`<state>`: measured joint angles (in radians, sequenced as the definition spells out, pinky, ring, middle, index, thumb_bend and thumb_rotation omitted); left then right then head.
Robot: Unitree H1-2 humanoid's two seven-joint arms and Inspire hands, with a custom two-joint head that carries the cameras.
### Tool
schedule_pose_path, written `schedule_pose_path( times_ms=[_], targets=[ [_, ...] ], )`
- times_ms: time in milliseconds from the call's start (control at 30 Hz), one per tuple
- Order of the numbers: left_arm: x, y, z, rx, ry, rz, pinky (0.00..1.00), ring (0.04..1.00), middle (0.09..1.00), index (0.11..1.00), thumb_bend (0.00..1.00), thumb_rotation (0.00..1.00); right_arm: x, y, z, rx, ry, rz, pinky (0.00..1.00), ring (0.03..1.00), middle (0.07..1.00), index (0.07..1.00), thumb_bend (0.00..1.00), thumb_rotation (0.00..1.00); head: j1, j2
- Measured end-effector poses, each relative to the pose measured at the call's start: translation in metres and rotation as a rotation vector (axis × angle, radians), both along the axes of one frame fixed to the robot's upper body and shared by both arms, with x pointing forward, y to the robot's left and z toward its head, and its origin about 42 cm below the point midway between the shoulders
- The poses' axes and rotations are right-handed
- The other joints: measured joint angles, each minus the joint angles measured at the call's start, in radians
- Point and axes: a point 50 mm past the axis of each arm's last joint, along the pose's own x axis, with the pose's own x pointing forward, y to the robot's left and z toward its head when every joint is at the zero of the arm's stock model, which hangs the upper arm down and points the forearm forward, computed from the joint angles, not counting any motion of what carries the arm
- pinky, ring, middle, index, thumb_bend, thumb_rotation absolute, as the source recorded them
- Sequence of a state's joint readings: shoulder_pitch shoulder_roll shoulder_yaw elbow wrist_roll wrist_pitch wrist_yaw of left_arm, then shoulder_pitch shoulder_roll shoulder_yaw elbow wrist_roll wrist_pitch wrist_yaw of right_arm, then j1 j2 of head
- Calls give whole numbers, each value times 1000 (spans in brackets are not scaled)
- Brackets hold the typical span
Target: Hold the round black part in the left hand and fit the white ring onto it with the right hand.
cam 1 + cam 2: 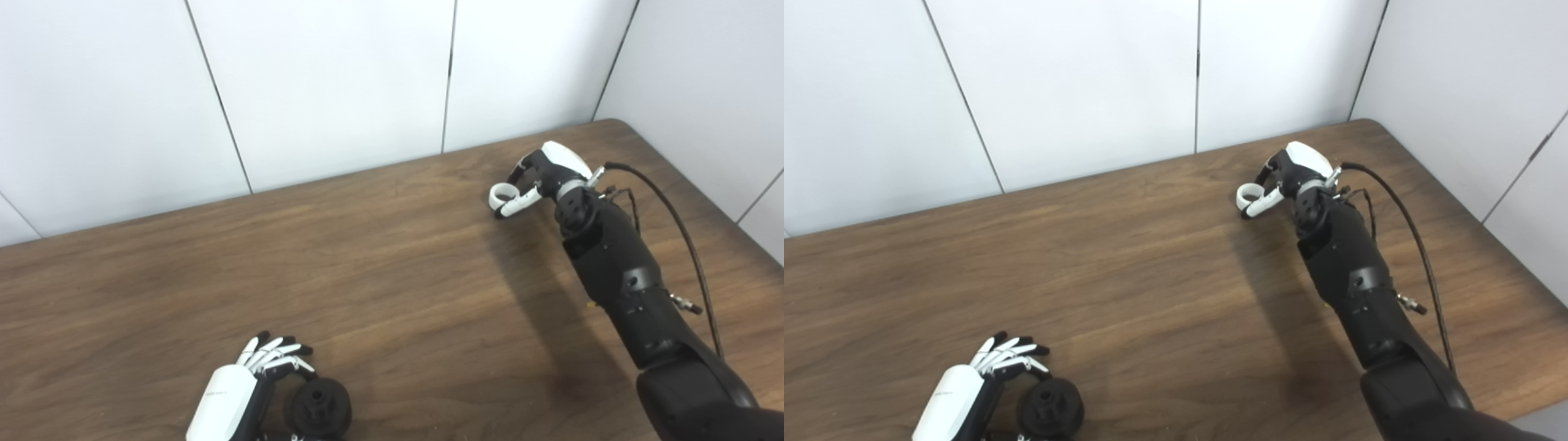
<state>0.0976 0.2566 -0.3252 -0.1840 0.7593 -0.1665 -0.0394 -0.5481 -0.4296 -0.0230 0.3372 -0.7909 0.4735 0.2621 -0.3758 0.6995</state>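
Observation:
The round black part (pixel 320 407) lies on the table at the near left edge. My left hand (pixel 245 383) rests just left of it, fingers stretched out and apart above the part and the thumb tip showing below it; it is open, not closed around the part. Far away at the back right, my right hand (pixel 542 177) has its fingers pinched on the small white ring (pixel 502 193), which sits low over the table top. In the right eye view the ring (pixel 1249 195) shows at the fingertips of the same hand (pixel 1289 168).
The brown wooden table (pixel 380 275) ends at white wall panels at the back and right. A black cable (pixel 674 226) loops from the right wrist along the forearm. The table's right corner lies just behind the right hand.

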Motion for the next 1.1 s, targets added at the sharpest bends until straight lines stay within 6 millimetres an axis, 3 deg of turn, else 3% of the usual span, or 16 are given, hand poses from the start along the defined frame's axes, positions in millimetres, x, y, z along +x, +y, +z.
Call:
schedule_pose_path(
  times_ms=[367, 700, 1100],
  targets=[
    [0, -1, 1, 0, 0, 0, 978, 853, 769, 484, 522, 50, -16, 3, 4, -18, 5, 80, 1000, 991, 862, 488, 520, 130, 35, 8],
    [0, -7, 0, 11, 1, 17, 976, 857, 771, 484, 522, 51, -51, 46, 33, -25, -81, 302, 1000, 969, 861, 486, 523, 132, 110, 20],
    [-1, -21, 2, 14, 4, 29, 990, 873, 781, 485, 523, 53, -116, 87, 26, 69, -121, 454, 1000, 950, 871, 484, 523, 131, 233, 54]
  ],
)
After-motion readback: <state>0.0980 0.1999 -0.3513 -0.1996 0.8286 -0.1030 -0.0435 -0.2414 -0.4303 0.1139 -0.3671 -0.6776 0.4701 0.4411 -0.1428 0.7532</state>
